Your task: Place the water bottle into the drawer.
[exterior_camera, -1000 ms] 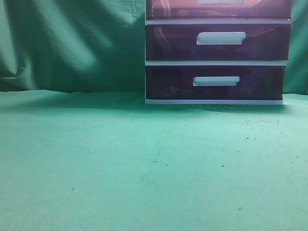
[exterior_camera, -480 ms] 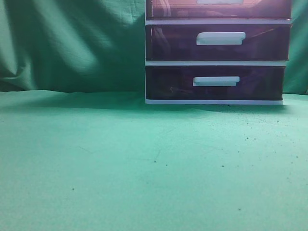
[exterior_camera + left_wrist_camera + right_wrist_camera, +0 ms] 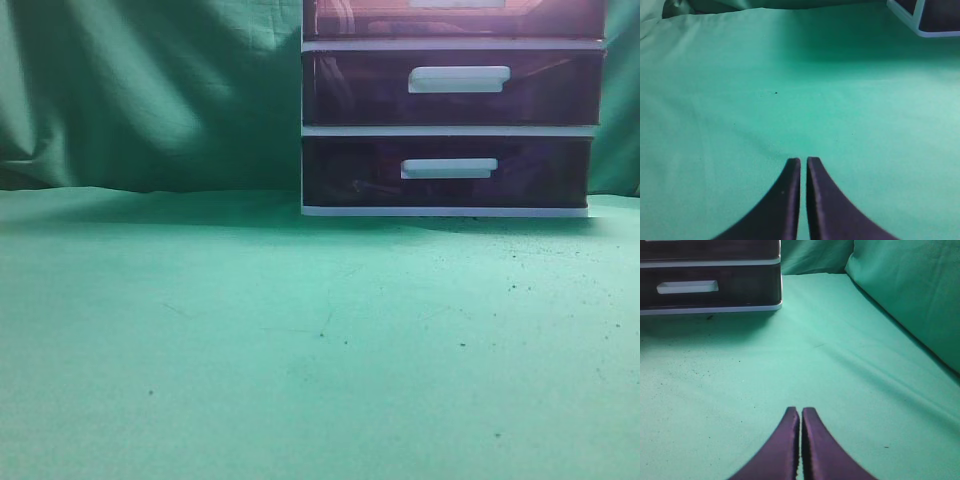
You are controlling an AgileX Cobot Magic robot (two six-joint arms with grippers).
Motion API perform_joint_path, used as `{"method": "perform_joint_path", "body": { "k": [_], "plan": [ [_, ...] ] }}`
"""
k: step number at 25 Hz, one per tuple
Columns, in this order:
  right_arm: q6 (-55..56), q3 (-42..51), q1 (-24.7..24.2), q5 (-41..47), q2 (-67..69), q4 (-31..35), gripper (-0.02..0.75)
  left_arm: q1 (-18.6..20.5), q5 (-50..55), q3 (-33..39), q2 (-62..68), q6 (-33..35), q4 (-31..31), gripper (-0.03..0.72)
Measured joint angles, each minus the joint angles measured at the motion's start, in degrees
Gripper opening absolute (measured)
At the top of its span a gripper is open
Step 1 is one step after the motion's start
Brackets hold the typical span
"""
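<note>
The white-framed drawer unit [image 3: 452, 130] stands at the back right in the exterior view. The uppermost dark purple drawer [image 3: 350, 18] shows only as a strip at the top edge of that view. The unit's lowest drawer shows in the right wrist view [image 3: 740, 285]. A corner of the unit shows in the left wrist view [image 3: 930, 17]. The water bottle is not in view. My left gripper [image 3: 803, 160] is shut and empty over bare green cloth. My right gripper [image 3: 800, 410] is shut and empty over the cloth, in front of the unit and to its right.
Green cloth [image 3: 250, 330] covers the table and hangs as a backdrop behind it [image 3: 150, 90]. The two lower drawers [image 3: 350, 90] [image 3: 350, 170] are shut, with white bar handles. A raised fold of green cloth [image 3: 910, 290] rises on the right of the right wrist view.
</note>
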Motion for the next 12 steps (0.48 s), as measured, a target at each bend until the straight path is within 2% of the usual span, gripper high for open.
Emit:
{"method": "perform_joint_path", "body": {
  "k": [12],
  "plan": [
    [0.0, 0.0, 0.0, 0.0, 0.0, 0.0, 0.0, 0.0, 0.1, 0.0, 0.0, 0.0, -0.2, 0.0]
  ]
}}
